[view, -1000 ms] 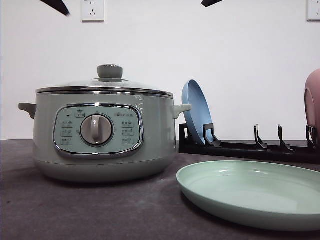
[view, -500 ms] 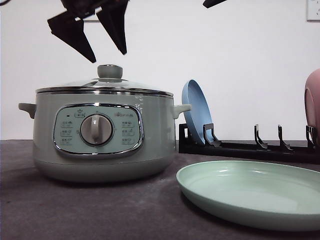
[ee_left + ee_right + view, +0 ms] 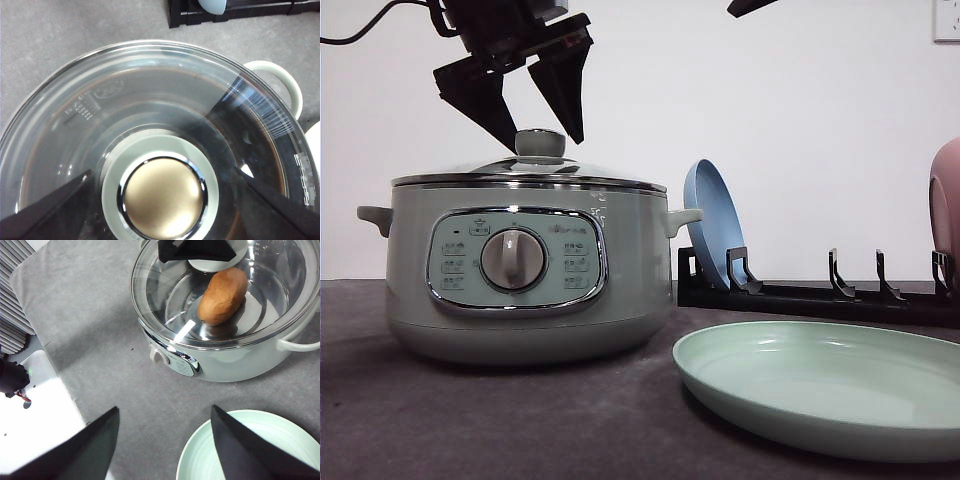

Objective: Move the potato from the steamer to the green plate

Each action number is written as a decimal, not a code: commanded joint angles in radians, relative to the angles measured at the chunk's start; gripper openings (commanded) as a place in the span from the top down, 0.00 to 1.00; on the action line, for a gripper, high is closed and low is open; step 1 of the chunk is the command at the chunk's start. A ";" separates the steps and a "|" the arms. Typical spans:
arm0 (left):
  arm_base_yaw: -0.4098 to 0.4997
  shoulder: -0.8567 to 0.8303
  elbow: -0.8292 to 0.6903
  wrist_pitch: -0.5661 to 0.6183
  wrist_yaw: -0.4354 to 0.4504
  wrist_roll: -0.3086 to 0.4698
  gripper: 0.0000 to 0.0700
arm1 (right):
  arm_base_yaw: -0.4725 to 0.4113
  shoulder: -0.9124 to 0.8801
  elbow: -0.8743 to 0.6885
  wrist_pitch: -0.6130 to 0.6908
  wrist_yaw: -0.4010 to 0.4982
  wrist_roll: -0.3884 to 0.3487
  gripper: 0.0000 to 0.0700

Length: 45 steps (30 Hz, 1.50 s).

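The pale green steamer (image 3: pixel 525 285) stands at the left with its glass lid (image 3: pixel 150 100) on. Through the lid, the orange-brown potato (image 3: pixel 222 295) lies inside the pot. My left gripper (image 3: pixel 542 142) hangs open just above the lid, one finger on each side of the green, chrome-capped knob (image 3: pixel 162 197), and I cannot tell whether they touch it. The green plate (image 3: pixel 820 385) lies flat in front of the steamer to the right, with nothing on it. High above the plate's near edge (image 3: pixel 197 460), my right gripper (image 3: pixel 165 410) is open and holds nothing.
A black dish rack (image 3: pixel 800 295) stands behind the green plate with a blue plate (image 3: pixel 712 220) upright in it and a pink plate (image 3: pixel 947 205) at the far right. The steamer's side handles (image 3: pixel 682 218) stick out. The grey table's edge (image 3: pixel 35 345) lies left of the pot.
My left gripper has come down into the front view from the top and now straddles the lid knob. The steamer, the lid and the plates have not moved.
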 commanded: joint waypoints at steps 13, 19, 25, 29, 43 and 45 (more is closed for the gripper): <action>-0.006 0.024 0.029 -0.009 -0.004 0.006 0.22 | 0.005 0.010 0.016 0.003 0.004 -0.011 0.48; -0.006 0.025 0.029 -0.010 -0.003 0.006 0.22 | 0.005 0.010 0.016 0.003 0.004 -0.011 0.48; -0.006 0.027 0.029 -0.010 -0.003 0.006 0.22 | 0.005 0.010 0.016 0.003 0.004 -0.011 0.48; -0.006 0.033 0.029 -0.011 -0.003 0.005 0.22 | 0.005 0.010 0.016 0.003 0.004 -0.011 0.48; -0.006 0.039 0.029 -0.010 -0.003 0.002 0.40 | 0.005 0.010 0.016 0.003 0.007 -0.011 0.48; -0.006 0.039 0.029 -0.010 -0.003 0.002 0.41 | 0.005 0.010 0.016 0.003 0.008 -0.012 0.48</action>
